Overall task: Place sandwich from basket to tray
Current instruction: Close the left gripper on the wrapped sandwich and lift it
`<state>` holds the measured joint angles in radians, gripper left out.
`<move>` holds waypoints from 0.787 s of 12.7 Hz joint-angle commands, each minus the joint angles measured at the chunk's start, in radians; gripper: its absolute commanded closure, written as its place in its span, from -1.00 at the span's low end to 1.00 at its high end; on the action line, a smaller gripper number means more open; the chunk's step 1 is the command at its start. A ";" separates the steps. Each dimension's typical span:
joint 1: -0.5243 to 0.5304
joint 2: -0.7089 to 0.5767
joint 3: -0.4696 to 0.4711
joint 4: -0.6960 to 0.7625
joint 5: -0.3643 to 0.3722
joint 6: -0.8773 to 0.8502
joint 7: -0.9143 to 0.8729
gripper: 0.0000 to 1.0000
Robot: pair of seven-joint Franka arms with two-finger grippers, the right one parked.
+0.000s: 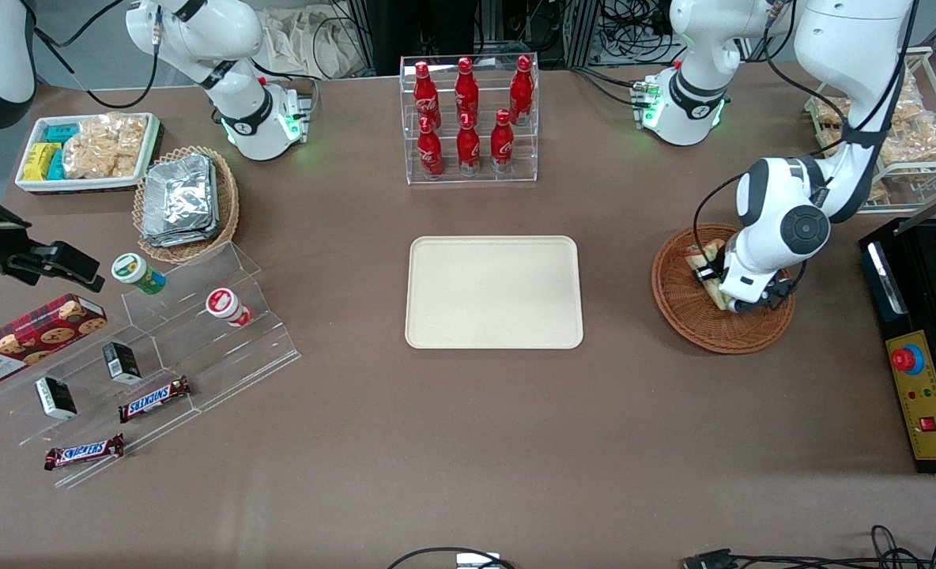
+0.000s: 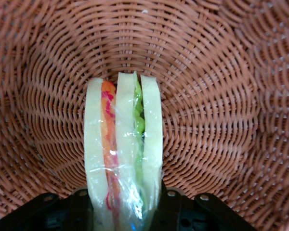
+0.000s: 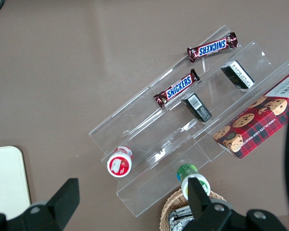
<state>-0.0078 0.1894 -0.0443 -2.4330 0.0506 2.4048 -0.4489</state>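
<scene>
The sandwich point(image 1: 703, 256) point(image 2: 123, 144), pale bread with orange-red and green filling under clear wrap, stands on edge inside the reddish-brown wicker basket point(image 1: 721, 336) point(image 2: 207, 96) toward the working arm's end of the table. My left gripper point(image 1: 717, 286) point(image 2: 124, 211) is down in the basket, shut on the sandwich, with one black finger pressed against each bread face. The sandwich's lower end is hidden between the fingers. The cream tray point(image 1: 493, 292) point(image 3: 5, 183) lies bare at the table's middle, a short gap beside the basket.
A clear rack of red cola bottles point(image 1: 469, 118) stands farther from the front camera than the tray. A black control box with a red button point(image 1: 922, 356) sits beside the basket. A tan basket of foil packets point(image 1: 186, 201) and a stepped acrylic stand point(image 1: 152, 356) lie toward the parked arm's end.
</scene>
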 commanded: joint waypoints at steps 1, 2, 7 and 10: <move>-0.003 -0.083 -0.005 0.005 0.018 -0.077 -0.016 1.00; -0.003 -0.109 -0.006 0.024 0.020 -0.134 -0.014 1.00; -0.003 -0.162 -0.011 0.406 0.054 -0.643 0.057 1.00; -0.003 -0.151 -0.011 0.694 0.046 -0.936 0.171 1.00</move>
<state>-0.0095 0.0023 -0.0532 -1.9157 0.0868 1.6232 -0.3396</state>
